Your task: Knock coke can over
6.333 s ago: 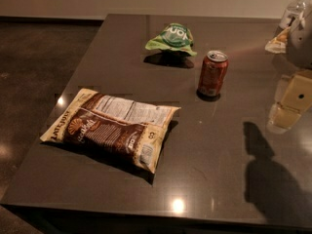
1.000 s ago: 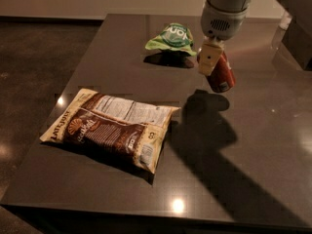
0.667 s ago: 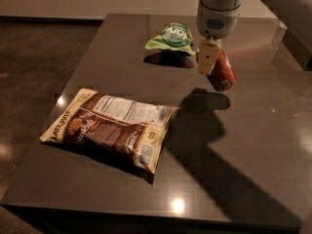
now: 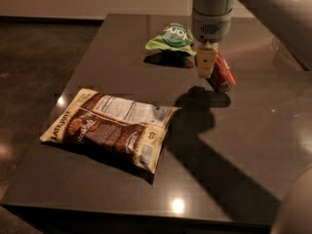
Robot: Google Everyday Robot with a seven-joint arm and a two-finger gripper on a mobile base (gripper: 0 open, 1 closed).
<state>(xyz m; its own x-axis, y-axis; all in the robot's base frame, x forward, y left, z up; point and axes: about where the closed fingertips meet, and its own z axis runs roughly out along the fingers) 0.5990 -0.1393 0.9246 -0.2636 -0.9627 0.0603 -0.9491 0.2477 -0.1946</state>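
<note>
Table [image 4: 253,145]: coke can [image 4: 222,73] tilted, claw [image 4: 205,63] at top.

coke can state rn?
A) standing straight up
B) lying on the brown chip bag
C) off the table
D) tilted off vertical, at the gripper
D: the coke can hangs at a clear slant just above the table, right against the gripper, which hangs just right of the green bag; the brown chip bag lies apart, nearer the camera.
</note>
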